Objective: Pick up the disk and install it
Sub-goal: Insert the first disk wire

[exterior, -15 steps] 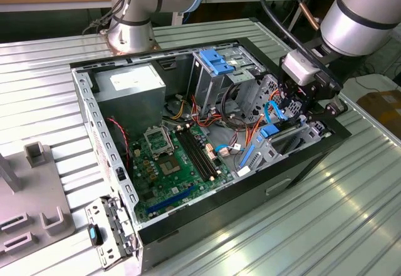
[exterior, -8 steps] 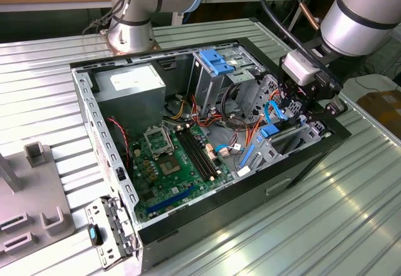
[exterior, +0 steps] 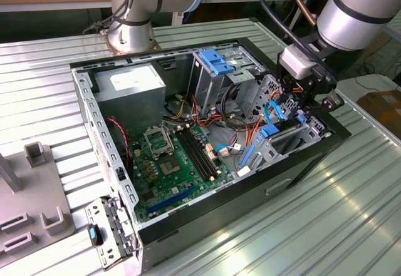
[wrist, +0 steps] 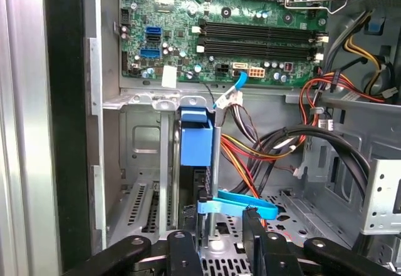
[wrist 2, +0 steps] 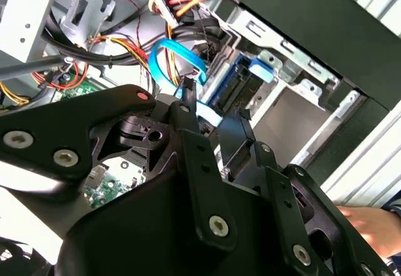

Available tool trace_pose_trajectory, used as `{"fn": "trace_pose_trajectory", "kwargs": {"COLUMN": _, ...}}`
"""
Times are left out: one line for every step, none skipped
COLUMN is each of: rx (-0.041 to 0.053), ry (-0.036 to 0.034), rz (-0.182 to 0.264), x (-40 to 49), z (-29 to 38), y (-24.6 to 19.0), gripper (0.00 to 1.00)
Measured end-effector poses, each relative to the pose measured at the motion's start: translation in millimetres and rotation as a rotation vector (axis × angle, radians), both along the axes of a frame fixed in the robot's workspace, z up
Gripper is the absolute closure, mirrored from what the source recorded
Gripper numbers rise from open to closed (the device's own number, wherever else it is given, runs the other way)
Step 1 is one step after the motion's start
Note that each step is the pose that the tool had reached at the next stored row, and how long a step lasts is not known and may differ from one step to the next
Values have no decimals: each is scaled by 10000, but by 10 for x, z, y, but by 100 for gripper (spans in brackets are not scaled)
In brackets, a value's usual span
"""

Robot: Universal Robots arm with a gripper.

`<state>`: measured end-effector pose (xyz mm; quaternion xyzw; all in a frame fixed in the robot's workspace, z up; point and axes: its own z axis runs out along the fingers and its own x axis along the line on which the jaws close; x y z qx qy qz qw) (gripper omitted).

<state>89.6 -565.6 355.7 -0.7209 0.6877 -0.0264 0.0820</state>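
The disk (exterior: 276, 140) stands on edge in the drive bay at the open computer case's corner, on the exterior view's right. It is dark with bright blue carrier rails. My gripper (exterior: 301, 114) hangs just above its upper end. In the first wrist view the disk (wrist: 195, 142) runs away from me between the two black fingers (wrist: 185, 251). Bare bay floor shows beside one finger, so my gripper (wrist: 219, 235) is open around the disk. In the second wrist view the blue rail of the disk (wrist 2: 241, 88) lies just past my gripper (wrist 2: 213, 124).
A thin blue ribbon cable (wrist: 242, 203) crosses right at the fingertips. Bundled wires (wrist: 276, 144) fill the bay side. The motherboard (exterior: 172, 163), power supply (exterior: 128, 88) and a metal cage with a light-blue latch (exterior: 216, 63) sit in the case. A person's hand (wrist 2: 371, 221) rests outside the case.
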Motion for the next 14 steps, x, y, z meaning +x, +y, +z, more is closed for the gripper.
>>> {"fn": "trace_pose_trajectory", "kwargs": {"rx": -2, "ry": 1, "rz": 23, "x": 24, "z": 1, "y": 16, "gripper": 58}}
{"fn": "trace_pose_trajectory", "kwargs": {"rx": -2, "ry": 0, "rz": 62, "x": 42, "z": 0, "y": 20, "gripper": 58}}
{"fn": "trace_pose_trajectory", "kwargs": {"rx": -4, "ry": 0, "rz": 111, "x": 51, "z": 1, "y": 21, "gripper": 58}}
{"fn": "trace_pose_trajectory", "kwargs": {"rx": -3, "ry": 0, "rz": 201, "x": 60, "z": 1, "y": 22, "gripper": 58}}
{"fn": "trace_pose_trajectory", "kwargs": {"rx": -3, "ry": 1, "rz": 203, "x": 60, "z": 1, "y": 22, "gripper": 58}}
{"fn": "trace_pose_trajectory", "kwargs": {"rx": -2, "ry": 1, "rz": 205, "x": 60, "z": 0, "y": 22, "gripper": 58}}
{"fn": "trace_pose_trajectory", "kwargs": {"rx": -2, "ry": 1, "rz": 213, "x": 66, "z": 0, "y": 21, "gripper": 58}}
{"fn": "trace_pose_trajectory", "kwargs": {"rx": -3, "ry": 0, "rz": 258, "x": 87, "z": 1, "y": 21, "gripper": 58}}
{"fn": "trace_pose_trajectory", "kwargs": {"rx": -4, "ry": 1, "rz": 385, "x": 117, "z": 1, "y": 21, "gripper": 58}}
{"fn": "trace_pose_trajectory", "kwargs": {"rx": -2, "ry": 0, "rz": 483, "x": 128, "z": 0, "y": 21, "gripper": 58}}
{"fn": "trace_pose_trajectory", "kwargs": {"rx": -3, "ry": 0, "rz": 572, "x": 134, "z": 1, "y": 21, "gripper": 58}}
{"fn": "trace_pose_trajectory", "kwargs": {"rx": -3, "ry": 1, "rz": 733, "x": 142, "z": 1, "y": 21, "gripper": 58}}
{"fn": "trace_pose_trajectory", "kwargs": {"rx": -3, "ry": 1, "rz": 919, "x": 151, "z": 7, "y": 21, "gripper": 58}}
{"fn": "trace_pose_trajectory", "kwargs": {"rx": -2, "ry": 1, "rz": 999, "x": 155, "z": 15, "y": 21, "gripper": 58}}
